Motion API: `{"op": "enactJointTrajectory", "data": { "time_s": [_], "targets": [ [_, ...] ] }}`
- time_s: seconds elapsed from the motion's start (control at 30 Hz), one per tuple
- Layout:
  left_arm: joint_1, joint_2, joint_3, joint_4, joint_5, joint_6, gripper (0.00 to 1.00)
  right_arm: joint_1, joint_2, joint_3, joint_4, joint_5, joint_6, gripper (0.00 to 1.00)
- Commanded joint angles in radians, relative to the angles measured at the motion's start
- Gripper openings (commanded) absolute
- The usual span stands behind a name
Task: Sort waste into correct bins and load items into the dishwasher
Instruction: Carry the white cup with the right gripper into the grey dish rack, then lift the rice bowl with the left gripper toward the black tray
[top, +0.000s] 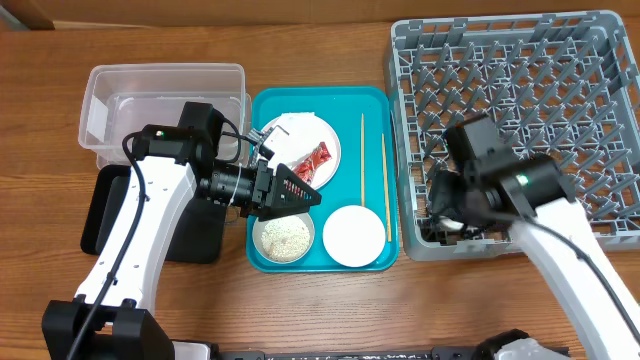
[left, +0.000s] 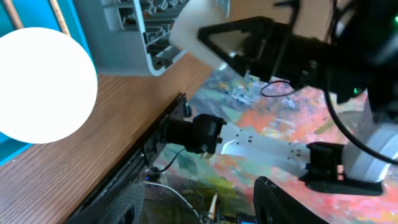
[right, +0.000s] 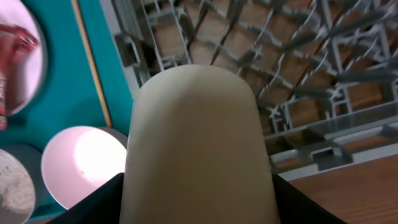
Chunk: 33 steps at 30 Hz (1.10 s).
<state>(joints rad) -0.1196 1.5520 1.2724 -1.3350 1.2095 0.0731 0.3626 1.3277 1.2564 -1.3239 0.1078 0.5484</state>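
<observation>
— Right gripper: what is it holding?
— Its fingers are clamped on the small white cup, at the near-left corner of the large grey pegged plastic dish rack.
— And the left gripper?
— It hangs over the teal tray, between the round white plate bearing the crinkled red foil wrapper and the grey bowl of rice. Its fingers are apart.

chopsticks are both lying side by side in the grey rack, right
Not quite. Both chopsticks lie side by side on the teal tray, not in the grey rack. The overhead view shows this.
</observation>
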Motion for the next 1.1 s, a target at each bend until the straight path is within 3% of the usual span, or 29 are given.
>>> {"op": "enactJointTrajectory", "data": {
  "time_s": [0.0, 0.2, 0.27, 0.3, 0.6, 0.67, 0.77, 0.97, 1.07],
  "targets": [
    [0.003, -0.009, 0.012, 0.000, -0.018, -0.010, 0.59, -0.017, 0.113, 0.014, -0.059, -0.071, -0.015, 0.48],
    [0.002, -0.009, 0.012, 0.000, -0.096, -0.022, 0.59, -0.019, 0.207, 0.014, -0.090, -0.061, 0.009, 0.51],
    [0.002, -0.009, 0.012, 0.000, -0.103, -0.022, 0.59, -0.019, 0.210, 0.015, -0.088, -0.065, 0.010, 0.73],
    [0.002, -0.009, 0.013, 0.000, -0.106, -0.021, 0.59, -0.020, 0.204, 0.018, -0.085, -0.064, 0.014, 0.79],
    [-0.020, -0.009, 0.012, 0.030, -0.279, -0.089, 0.53, -0.069, 0.002, 0.248, 0.008, -0.058, 0.014, 0.92],
    [-0.049, -0.009, 0.012, 0.072, -0.395, -0.172, 0.50, -0.068, -0.056, 0.295, 0.047, -0.069, -0.031, 0.92],
    [-0.135, -0.009, 0.012, 0.135, -0.694, -0.352, 0.49, -0.066, -0.145, 0.312, 0.103, -0.111, -0.085, 0.95],
    [-0.408, 0.003, 0.002, 0.199, -1.251, -0.661, 0.51, -0.066, -0.246, 0.312, 0.081, -0.111, -0.085, 1.00],
    [-0.504, 0.033, -0.007, 0.225, -1.404, -0.788, 0.52, -0.066, -0.254, 0.312, 0.043, -0.111, -0.085, 1.00]
  ]
}}
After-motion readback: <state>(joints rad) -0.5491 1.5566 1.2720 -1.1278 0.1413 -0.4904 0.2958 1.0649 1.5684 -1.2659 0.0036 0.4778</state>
